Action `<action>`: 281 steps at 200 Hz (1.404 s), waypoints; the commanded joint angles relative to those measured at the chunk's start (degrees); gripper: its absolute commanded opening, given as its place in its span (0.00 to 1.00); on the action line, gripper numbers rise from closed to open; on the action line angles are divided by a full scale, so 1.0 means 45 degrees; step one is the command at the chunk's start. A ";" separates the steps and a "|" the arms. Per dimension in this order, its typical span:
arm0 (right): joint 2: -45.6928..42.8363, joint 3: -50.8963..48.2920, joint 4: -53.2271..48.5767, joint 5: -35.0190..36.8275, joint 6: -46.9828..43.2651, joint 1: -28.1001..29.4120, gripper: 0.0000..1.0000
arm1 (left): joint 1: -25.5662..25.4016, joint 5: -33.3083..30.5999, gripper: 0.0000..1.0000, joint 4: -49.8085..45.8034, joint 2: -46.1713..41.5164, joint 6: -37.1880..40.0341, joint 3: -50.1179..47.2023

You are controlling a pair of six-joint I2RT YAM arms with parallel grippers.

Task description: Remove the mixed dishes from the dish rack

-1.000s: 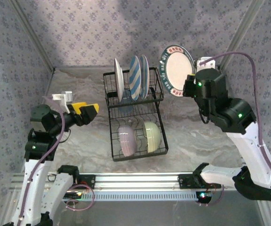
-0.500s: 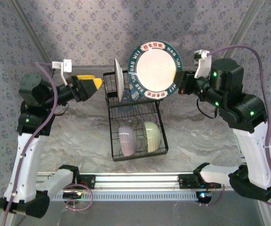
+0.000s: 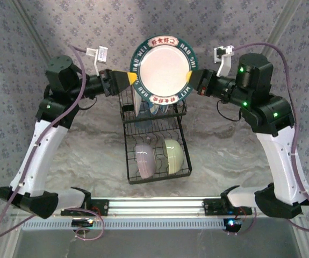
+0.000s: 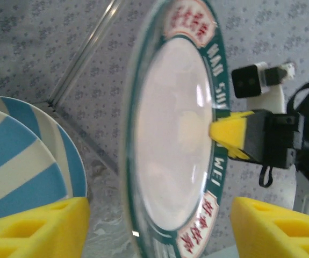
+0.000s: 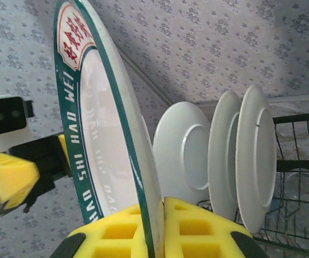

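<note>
**Green-rimmed plate (image 3: 162,70) — mid-air handover**

A second ago the plate was out at the right. It now hangs upright above the dish rack (image 3: 157,141). The right gripper (image 3: 192,80) clamps its rim. The left gripper (image 3: 131,79) has risen to the opposite edge — jaws astride the rim, narrowing, not yet touching. This is likely a handover. Other dishes remain racked.

A plate (image 3: 162,69) with a dark green rim, white panels of red characters and a pale centre is clamped between the yellow jaws of the right gripper (image 5: 155,207). A blue-and-white striped plate (image 4: 20,161) is seen below the yellow jaws of the left gripper (image 4: 159,215). Below both, a lavender bowl (image 3: 145,159) and a pale yellow-green bowl (image 3: 174,155) are held in the black wire rack (image 3: 128,161).
</note>
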 commanded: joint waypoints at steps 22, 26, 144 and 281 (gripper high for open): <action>0.0053 0.0087 0.1353 -0.1178 0.0814 -0.0264 0.00 | -0.0056 -0.0463 0.61 -0.0124 0.0378 -0.0350 0.0744; 0.0060 0.0063 0.1359 -0.1183 0.0823 -0.0253 0.00 | -0.0056 -0.0478 0.59 -0.0125 0.0424 -0.0348 0.0765; 0.0362 -0.0614 0.2024 -0.1486 0.1125 -0.0321 0.00 | -0.0056 -0.1143 0.00 0.0016 0.0422 -0.1052 0.0590; -0.0420 -0.0940 0.0619 0.1135 -0.0697 -0.0529 1.00 | 0.1065 -0.3612 0.00 0.0427 -0.0250 -0.3458 0.0364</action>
